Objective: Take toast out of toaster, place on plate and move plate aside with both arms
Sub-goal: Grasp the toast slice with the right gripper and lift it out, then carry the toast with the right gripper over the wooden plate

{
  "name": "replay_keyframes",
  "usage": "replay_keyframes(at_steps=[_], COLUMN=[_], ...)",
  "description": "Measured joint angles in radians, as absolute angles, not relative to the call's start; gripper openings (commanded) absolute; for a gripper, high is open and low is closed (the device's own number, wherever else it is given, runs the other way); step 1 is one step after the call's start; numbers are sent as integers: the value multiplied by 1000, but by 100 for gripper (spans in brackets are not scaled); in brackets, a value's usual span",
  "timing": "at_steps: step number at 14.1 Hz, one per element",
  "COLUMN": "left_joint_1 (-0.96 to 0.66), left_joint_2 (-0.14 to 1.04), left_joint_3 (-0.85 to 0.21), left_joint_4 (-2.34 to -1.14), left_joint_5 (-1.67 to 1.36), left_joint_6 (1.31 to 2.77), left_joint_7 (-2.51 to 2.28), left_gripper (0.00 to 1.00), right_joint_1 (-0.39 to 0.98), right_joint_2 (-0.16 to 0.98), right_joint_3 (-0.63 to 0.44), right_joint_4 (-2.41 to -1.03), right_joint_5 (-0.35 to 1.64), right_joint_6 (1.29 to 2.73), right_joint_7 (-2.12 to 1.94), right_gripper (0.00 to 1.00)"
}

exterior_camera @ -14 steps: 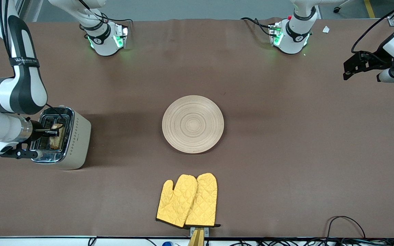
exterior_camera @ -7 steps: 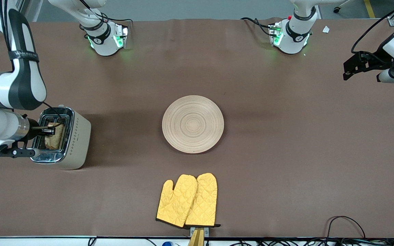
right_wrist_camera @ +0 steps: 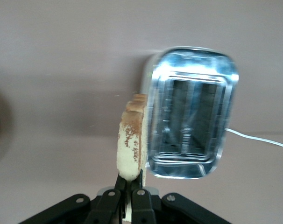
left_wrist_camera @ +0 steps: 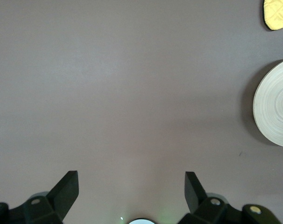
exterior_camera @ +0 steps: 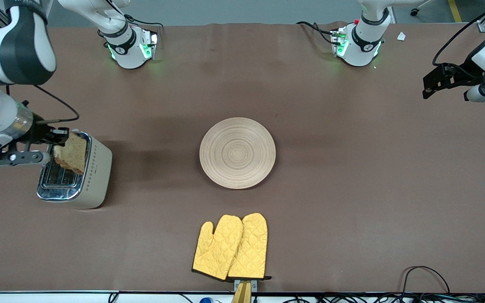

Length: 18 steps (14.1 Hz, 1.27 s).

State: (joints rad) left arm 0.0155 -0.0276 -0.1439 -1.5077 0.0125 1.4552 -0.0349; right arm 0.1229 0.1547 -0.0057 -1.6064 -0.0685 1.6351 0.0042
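My right gripper point(exterior_camera: 59, 139) is shut on the toast point(exterior_camera: 72, 152), a speckled light-brown slice, and holds it clear above the toaster point(exterior_camera: 83, 183) at the right arm's end of the table. In the right wrist view the toast point(right_wrist_camera: 130, 142) stands edge-on between my fingers point(right_wrist_camera: 114, 186), beside the toaster's chrome top point(right_wrist_camera: 190, 126). The round pale beige plate point(exterior_camera: 237, 152) with ring grooves lies bare at the table's middle; it also shows in the left wrist view point(left_wrist_camera: 274, 103). My left gripper point(left_wrist_camera: 131, 186) is open and empty, waiting high over the left arm's end of the table point(exterior_camera: 436, 82).
Two yellow quilted oven mitts point(exterior_camera: 230, 247) lie side by side nearer to the front camera than the plate; a mitt tip shows in the left wrist view point(left_wrist_camera: 278, 13). The toaster's cable point(right_wrist_camera: 258, 138) runs off across the brown table. Cables lie at the front edge.
My right gripper has risen with the toast, pulling it up out of the toaster slot until it hangs clear above the toaster. The left arm has not moved.
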Motion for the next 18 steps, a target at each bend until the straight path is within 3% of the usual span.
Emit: replay_keyframes(at_steps=[5,10,15,17,18], left_joint_1=[16,16,15,15,14], left_joint_2=[-22,-21,-21,-17,-13], left_joint_3=[-144,-144,-144,-145,-145], left_joint_4=[-1508,-1508,-1508,-1511,-1512], left_joint_5=[12,12,12,12,12], left_joint_6=[1456,1459,1460,1460,1460], left_joint_7=[-35,-35,-35,-36,-36], left_gripper=[100,100,100,100,100], right_joint_1=[331,555,618,627,631], right_joint_2=[200,351,438,459,470], right_joint_3=[-1,1,-1,-1,-1], right_joint_4=[-1619,-1624,-1623,-1623,-1623], right_joint_5=[55,237,556,608,624], right_joint_6=[1693,1935,2112,2133,2146], right_joint_7=[217,466,484,484,484], right_gripper=[2,2,3,10,28])
